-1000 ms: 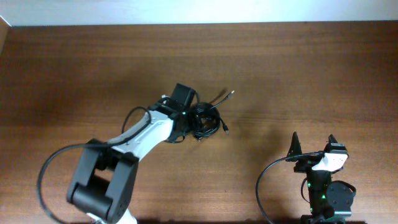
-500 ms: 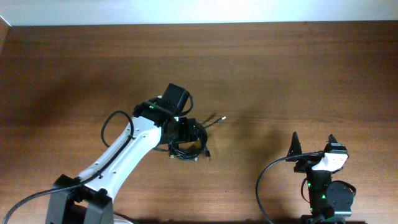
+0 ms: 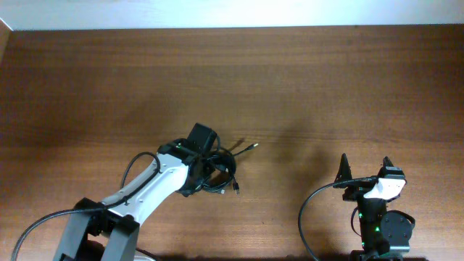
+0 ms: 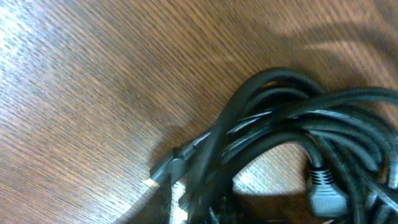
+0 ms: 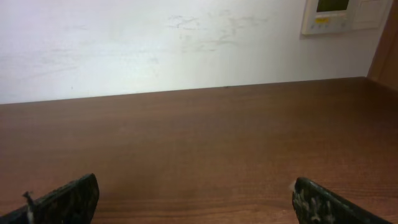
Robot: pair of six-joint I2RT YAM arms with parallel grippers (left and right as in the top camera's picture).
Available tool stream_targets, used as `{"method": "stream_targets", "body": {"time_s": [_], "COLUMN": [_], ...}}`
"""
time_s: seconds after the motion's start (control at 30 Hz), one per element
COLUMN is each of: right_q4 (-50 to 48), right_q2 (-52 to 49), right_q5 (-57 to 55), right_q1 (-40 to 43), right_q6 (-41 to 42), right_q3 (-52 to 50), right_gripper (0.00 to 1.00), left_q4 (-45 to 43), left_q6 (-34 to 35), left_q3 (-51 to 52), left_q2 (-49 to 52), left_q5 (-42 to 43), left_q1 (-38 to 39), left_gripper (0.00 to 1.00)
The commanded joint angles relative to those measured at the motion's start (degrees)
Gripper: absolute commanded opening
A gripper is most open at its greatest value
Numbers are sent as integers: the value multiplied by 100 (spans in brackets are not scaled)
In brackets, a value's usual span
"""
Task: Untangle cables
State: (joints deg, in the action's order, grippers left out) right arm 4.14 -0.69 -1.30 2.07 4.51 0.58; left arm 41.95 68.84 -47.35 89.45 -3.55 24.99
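A tangled bundle of black cables [image 3: 223, 174] lies on the wooden table left of centre, with one plug end [image 3: 253, 146] sticking out to the upper right. My left gripper [image 3: 209, 171] sits on the bundle's left side and looks shut on the cables, its fingertips hidden among them. In the left wrist view the cable loops [image 4: 280, 112] fill the right half of the frame, blurred at the bottom, with a connector [image 4: 166, 168] and a moulded plug [image 4: 323, 193] showing. My right gripper [image 3: 365, 168] stands open and empty at the table's lower right, far from the bundle; its fingertips [image 5: 68, 199] frame bare wood.
The brown wooden table [image 3: 348, 80] stretches around the bundle. A white wall [image 5: 186, 43] rises behind the far edge, with a wall panel [image 5: 339, 14] at upper right. The right arm's own black cable [image 3: 308, 210] loops beside its base.
My left arm has pulled back toward the lower left, and the cable bundle has come along with it, from table centre toward the front. The right arm has not moved.
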Motion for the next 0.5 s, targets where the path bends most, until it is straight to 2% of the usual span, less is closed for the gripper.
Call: {"method": "stream_targets", "body": {"time_s": [0.0, 0.07, 0.1, 0.13, 0.2, 0.23, 0.27, 0.33, 0.4, 0.47], "right_q4": [39, 39, 39, 7, -129, -138, 33, 313, -179, -586], "right_q2": [28, 28, 28, 28, 28, 28, 28, 28, 28, -46], "right_q5": [-70, -70, -70, 101, 2323, 3598, 5613, 7353, 7228, 6887], "right_q1": [22, 22, 22, 22, 22, 22, 22, 22, 24, 28], "right_q6": [39, 39, 39, 57, 1862, 3215, 5014, 5484, 5034, 5187], "right_q3": [-26, -26, -26, -26, -26, -26, -26, -26, -26, 96], "right_gripper": [98, 98, 98, 99, 98, 99, 98, 98, 98, 98], "left_q4": [28, 61, 109, 186, 323, 330, 356, 422, 424, 426], "left_q6": [-892, -3169, -4022, -4546, -4734, -4946, -5106, -5187, -5187, -5405], "left_q3": [76, -245, -435, -560, -570, -570, -568, -568, -568, -568], "left_q2": [-44, -382, -706, -1209, -2083, -2417, -2785, -3086, -3112, -3112], "left_q5": [-129, 822, 1530, 2013, 2028, 2022, 1932, 1880, 1930, 2299], "left_q1": [-24, -114, -116, -116, -116, -116, -116, -114, -114, -114], "left_gripper": [0, 0, 0, 0, 0, 0, 0, 0, 0, 0]}}
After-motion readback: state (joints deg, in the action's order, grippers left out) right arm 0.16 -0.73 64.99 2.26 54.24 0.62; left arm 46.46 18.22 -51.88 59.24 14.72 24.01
